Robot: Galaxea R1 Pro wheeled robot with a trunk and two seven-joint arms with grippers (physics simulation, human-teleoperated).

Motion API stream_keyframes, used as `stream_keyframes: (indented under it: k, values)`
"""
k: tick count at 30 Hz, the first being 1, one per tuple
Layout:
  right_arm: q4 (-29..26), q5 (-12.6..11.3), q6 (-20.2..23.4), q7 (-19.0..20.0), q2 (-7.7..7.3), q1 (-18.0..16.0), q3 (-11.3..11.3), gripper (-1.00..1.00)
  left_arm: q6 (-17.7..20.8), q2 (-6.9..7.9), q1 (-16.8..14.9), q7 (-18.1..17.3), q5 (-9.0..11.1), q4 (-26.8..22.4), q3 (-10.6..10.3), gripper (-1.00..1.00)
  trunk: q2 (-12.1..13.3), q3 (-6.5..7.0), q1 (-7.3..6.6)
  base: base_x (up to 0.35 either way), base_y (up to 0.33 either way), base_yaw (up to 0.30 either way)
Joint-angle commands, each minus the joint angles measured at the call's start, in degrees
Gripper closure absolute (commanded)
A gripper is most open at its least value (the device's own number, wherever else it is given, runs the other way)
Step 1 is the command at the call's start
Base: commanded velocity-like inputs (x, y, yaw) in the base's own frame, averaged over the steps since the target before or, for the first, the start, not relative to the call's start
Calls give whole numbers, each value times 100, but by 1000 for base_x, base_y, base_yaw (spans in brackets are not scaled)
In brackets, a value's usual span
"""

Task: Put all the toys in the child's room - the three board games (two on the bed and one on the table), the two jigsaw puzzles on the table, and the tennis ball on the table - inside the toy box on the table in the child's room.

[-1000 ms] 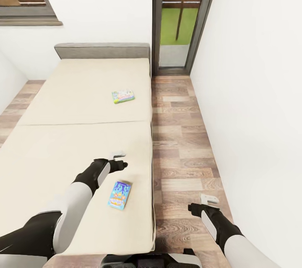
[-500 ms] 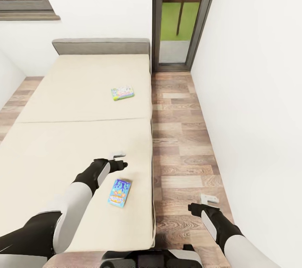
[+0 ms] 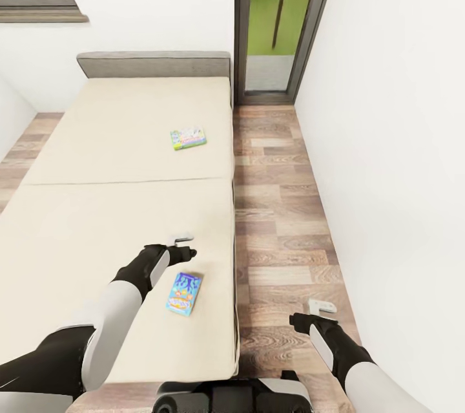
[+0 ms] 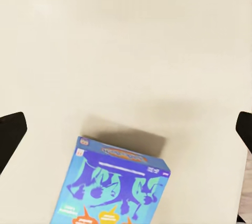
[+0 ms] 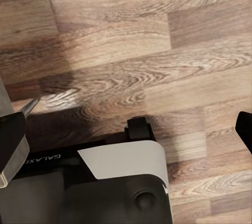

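Observation:
A blue board game (image 3: 184, 293) lies flat on the beige bed (image 3: 97, 219), near its right edge. My left gripper (image 3: 186, 247) hovers just beyond the box, open and holding nothing. The left wrist view looks down on the same blue board game (image 4: 113, 187), which lies between the spread fingertips (image 4: 10, 140) and a little behind them. A second, greenish board game (image 3: 188, 138) lies farther up the bed. My right gripper (image 3: 316, 311) hangs open over the wood floor (image 3: 284, 219). The table, toy box, jigsaw puzzles and tennis ball are out of view.
A grey headboard (image 3: 154, 64) ends the bed against the white wall. A strip of plank floor runs between the bed and the right wall to a dark-framed glass door (image 3: 278, 25). My own base (image 5: 121, 187) sits under the right gripper.
The whole picture has shifted: bed, headboard and window sit higher in the frame, and more of my base shows at the bottom. Both arms and both board games keep their places.

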Motion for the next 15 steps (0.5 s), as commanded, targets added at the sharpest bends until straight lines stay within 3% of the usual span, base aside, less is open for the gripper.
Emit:
stream_keyframes:
  k: [1, 15]
  values:
    - [-11, -60, 22, -27, 5, 0, -11, -100, 22, -5, -1, -20, -7, -10, 42, -100, -9, -17, 3, 0, 0, 0]
    - [-11, -60, 24, -26, 7, 0, -8, -100, -2, -5, -1, -21, -7, -10, 39, -100, -9, -148, 3, 0, 0, 0]
